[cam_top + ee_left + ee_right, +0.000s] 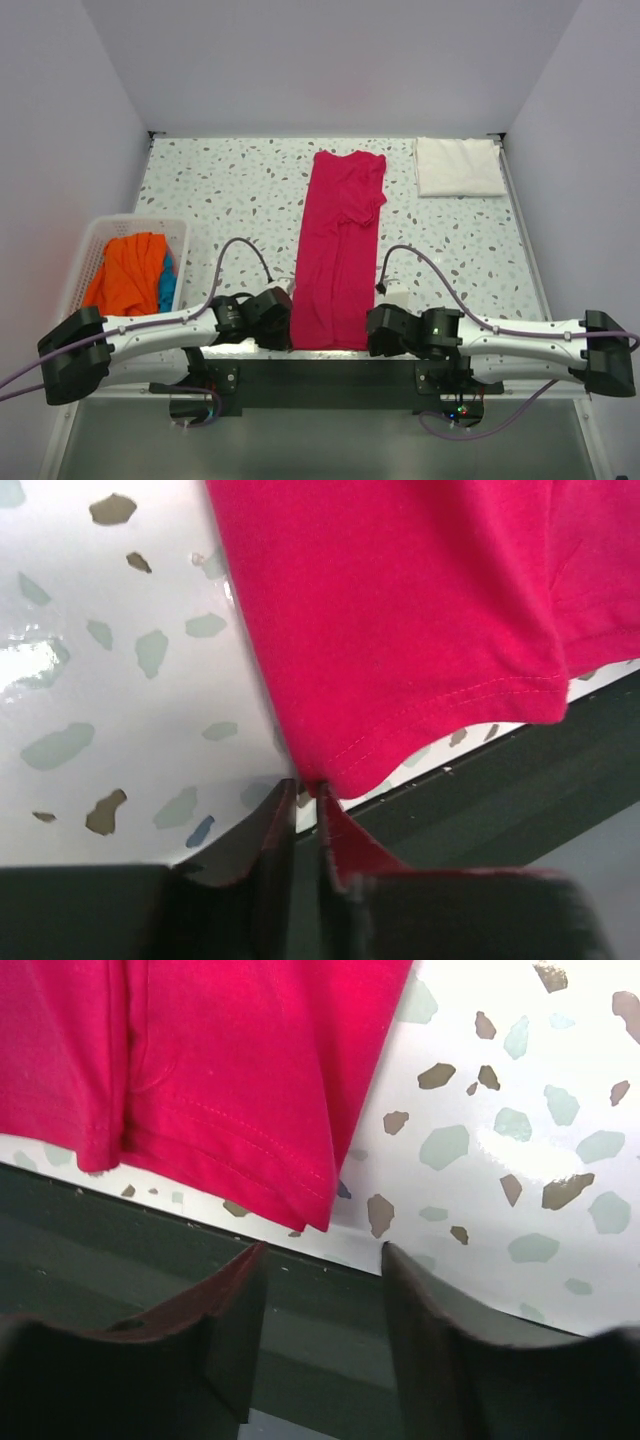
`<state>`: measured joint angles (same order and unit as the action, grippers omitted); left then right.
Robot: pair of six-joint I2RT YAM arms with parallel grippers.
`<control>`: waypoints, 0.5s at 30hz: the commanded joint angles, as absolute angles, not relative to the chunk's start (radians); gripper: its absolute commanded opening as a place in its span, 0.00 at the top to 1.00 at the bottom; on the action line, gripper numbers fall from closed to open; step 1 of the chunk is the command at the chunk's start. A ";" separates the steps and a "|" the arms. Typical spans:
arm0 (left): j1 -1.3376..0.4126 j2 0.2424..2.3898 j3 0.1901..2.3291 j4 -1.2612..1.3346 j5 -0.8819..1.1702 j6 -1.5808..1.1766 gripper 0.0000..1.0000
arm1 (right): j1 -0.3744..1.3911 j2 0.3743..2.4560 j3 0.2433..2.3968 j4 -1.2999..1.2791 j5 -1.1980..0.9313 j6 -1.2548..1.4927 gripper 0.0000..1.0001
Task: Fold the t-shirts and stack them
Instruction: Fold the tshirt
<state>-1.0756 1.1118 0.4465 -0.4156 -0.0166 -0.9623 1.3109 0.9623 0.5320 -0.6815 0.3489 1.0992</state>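
The magenta-pink t-shirt (pixel 335 250) lies as a long narrow strip down the middle of the table, its hem at the near edge. My left gripper (pixel 284 314) is at the hem's near left corner. In the left wrist view the jaws (pixel 307 785) are a thin gap apart and opening, just short of that corner of the pink shirt (pixel 400 620), which lies flat and not yet gripped. My right gripper (pixel 374 331) is at the near right corner. It (pixel 322 1248) is open and empty, just short of the shirt's hem corner (pixel 250 1080). A white folded t-shirt (pixel 458 166) lies at the back right.
A white slotted basket (pixel 92 240) at the left holds an orange t-shirt (pixel 128 272) and a blue one (pixel 167 287). The table's dark near edge (pixel 150 1260) runs just under both grippers. Speckled tabletop (pixel 220 190) shows on both sides of the pink shirt.
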 commanded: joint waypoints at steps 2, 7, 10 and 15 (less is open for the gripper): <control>-1.086 1.022 0.457 -0.472 -0.032 -1.012 0.73 | 1.316 0.907 0.511 -0.726 0.360 1.163 0.41; -1.086 0.948 0.448 -0.454 -0.043 -1.051 0.52 | 1.316 0.870 0.456 -0.687 0.348 1.268 0.41; -1.086 0.972 0.425 -0.391 -0.018 -1.052 0.49 | 1.316 0.841 0.419 -0.631 0.357 1.321 0.41; -1.086 1.014 0.408 -0.341 -0.014 -1.049 0.47 | 1.316 0.837 0.390 -0.562 0.385 1.362 0.42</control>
